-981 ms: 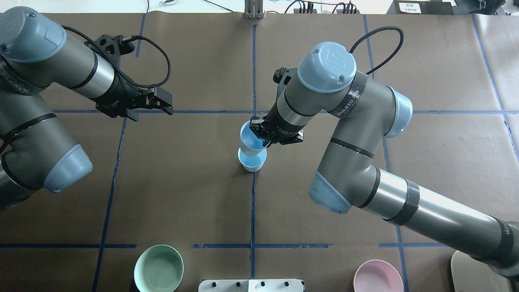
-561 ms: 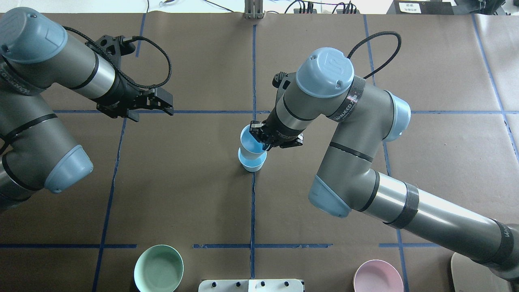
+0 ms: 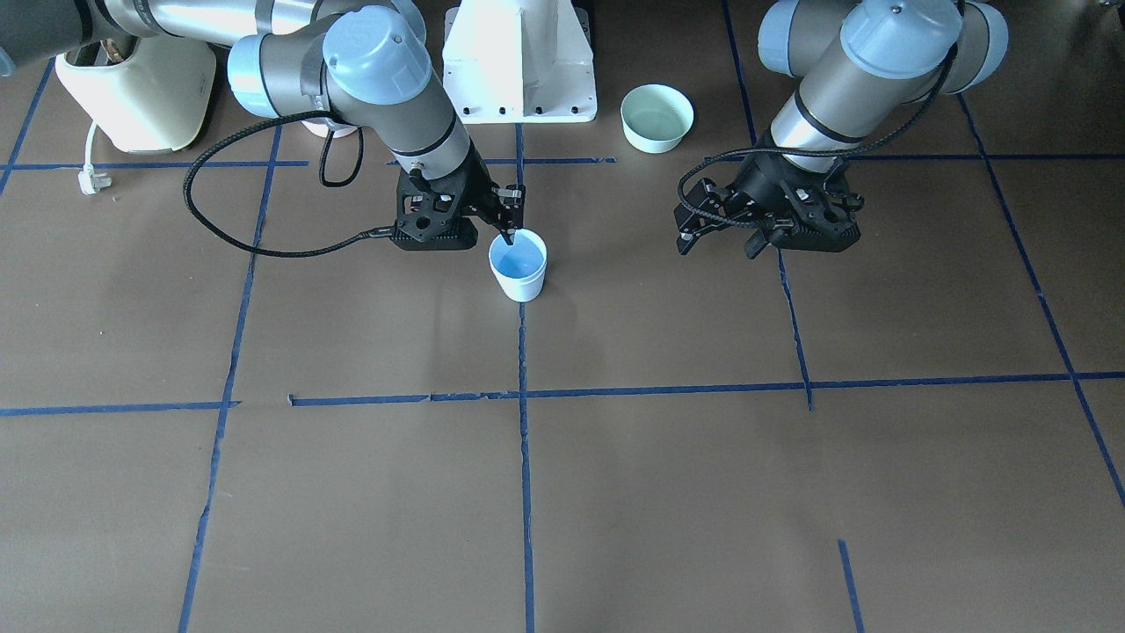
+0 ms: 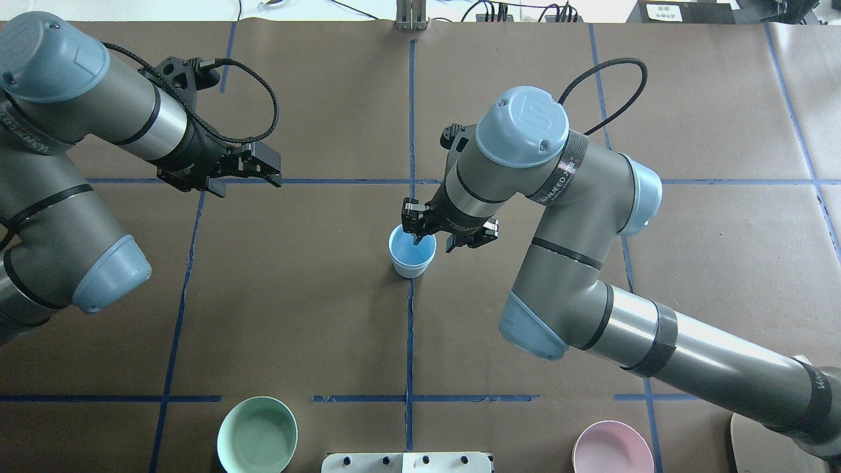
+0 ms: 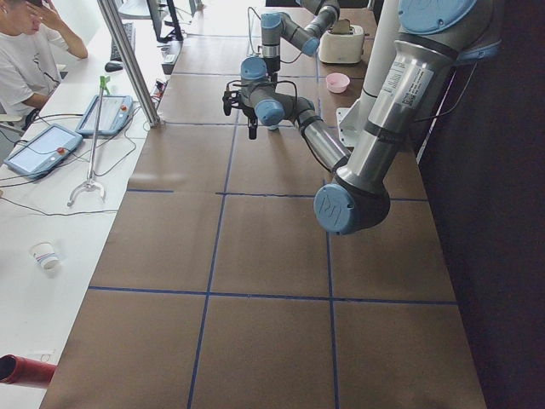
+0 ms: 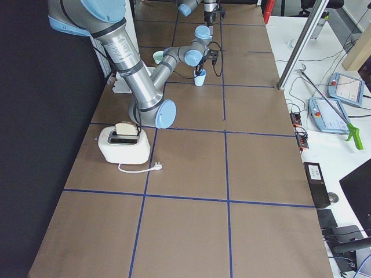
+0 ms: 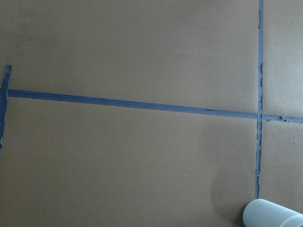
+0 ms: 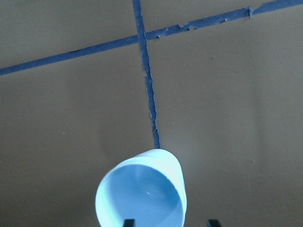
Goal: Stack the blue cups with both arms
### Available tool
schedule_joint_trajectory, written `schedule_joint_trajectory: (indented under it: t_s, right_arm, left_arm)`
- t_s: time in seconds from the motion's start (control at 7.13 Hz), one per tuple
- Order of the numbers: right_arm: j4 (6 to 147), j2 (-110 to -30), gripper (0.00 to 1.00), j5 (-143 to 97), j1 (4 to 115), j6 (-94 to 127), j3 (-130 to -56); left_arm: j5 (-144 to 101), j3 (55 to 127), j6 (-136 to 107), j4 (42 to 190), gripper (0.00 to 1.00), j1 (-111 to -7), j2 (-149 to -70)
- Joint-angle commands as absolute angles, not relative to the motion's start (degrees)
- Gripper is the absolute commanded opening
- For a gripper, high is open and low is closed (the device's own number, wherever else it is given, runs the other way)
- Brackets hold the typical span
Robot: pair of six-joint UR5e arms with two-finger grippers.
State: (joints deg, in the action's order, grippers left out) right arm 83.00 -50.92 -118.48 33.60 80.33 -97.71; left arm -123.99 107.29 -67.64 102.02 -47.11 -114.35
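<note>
Setting: a robotics lab, and you can read it off the rig. The left arm and right arm reach in from either side of a white pedestal base. They work over a tabletop papered brown and squared off with blue tape lines.

Upper left of the exterior left view: a white side bench carries a teach pendant and loose cables. A person sits there, beside an aluminium post.

Left of the exterior right view: a toaster stands on the paper, its plug lying loose.

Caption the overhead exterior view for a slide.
Right gripper straddles the rim of the nested blue cups; left gripper hovers apart.
</note>
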Motion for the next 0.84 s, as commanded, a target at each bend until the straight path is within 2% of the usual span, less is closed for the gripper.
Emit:
schedule_joint_trajectory:
  t_s: [0.0, 0.14, 0.42, 0.56, 0.7]
  right_arm:
    - [88.99, -56.72, 1.00, -120.13, 38.63, 78.24, -106.55]
    - [89.12, -62.35, 1.00, -120.41, 43.63, 70.22, -110.09]
    - [88.77, -72.29, 1.00, -124.35, 54.87, 49.51, -110.04]
    - [88.86, -75.73, 1.00, -128.89, 61.98, 38.26, -107.34]
    - [88.86, -77.85, 1.00, -134.16, 70.75, 25.53, -102.27]
  left_arm:
    - [-124.28, 108.88, -63.23, 101.78, 1.00, -47.46, -110.60]
    - [-124.19, 109.33, -55.62, 101.34, 1.00, -49.38, -107.00]
    - [-124.37, 108.64, -33.87, 100.99, 1.00, -58.57, -97.69]
    - [-124.89, 106.98, -20.35, 99.07, 1.00, -66.11, -94.34]
    - [-128.72, 104.09, -7.25, 94.09, 1.00, -73.66, -94.13]
